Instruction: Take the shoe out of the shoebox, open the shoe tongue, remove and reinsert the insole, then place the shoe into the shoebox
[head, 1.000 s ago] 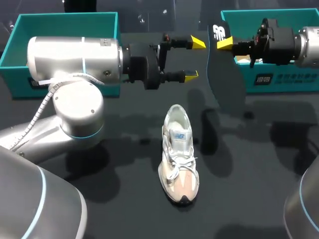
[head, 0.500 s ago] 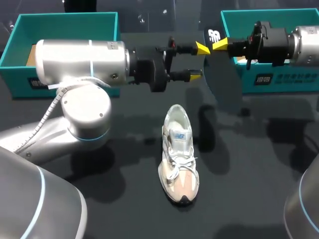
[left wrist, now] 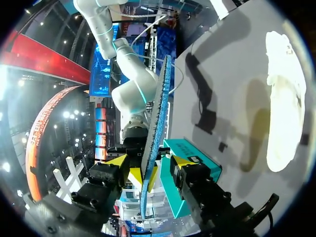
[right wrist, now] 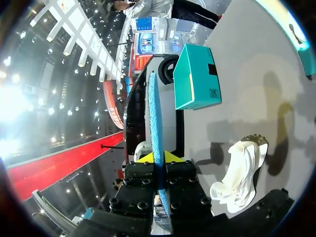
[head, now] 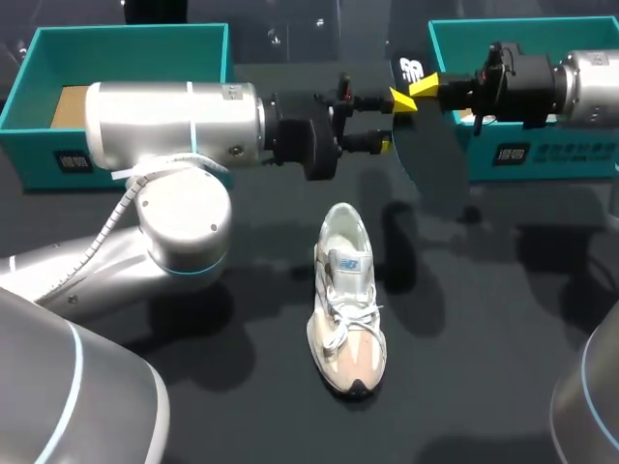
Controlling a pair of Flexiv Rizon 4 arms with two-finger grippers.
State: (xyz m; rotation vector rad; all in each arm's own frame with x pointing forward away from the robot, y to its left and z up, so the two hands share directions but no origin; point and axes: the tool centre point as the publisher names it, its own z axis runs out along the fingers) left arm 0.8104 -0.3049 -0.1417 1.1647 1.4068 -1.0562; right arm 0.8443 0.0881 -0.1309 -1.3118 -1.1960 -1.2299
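Evidently the insole step is underway: the right tool (head: 426,87) is pinching the insole (head: 430,159) aloft, and the left tool (head: 390,123) is gaping around its end. The shoe (head: 346,300) is lying on the bench (head: 503,329). Next, probably, the left tool is closing for handover.

The left gripper (head: 391,123) advances toward the insole (head: 430,155) until its spread fingers straddle the insole's edge, while the right gripper (head: 424,87), clamping that insole, brings it slightly closer
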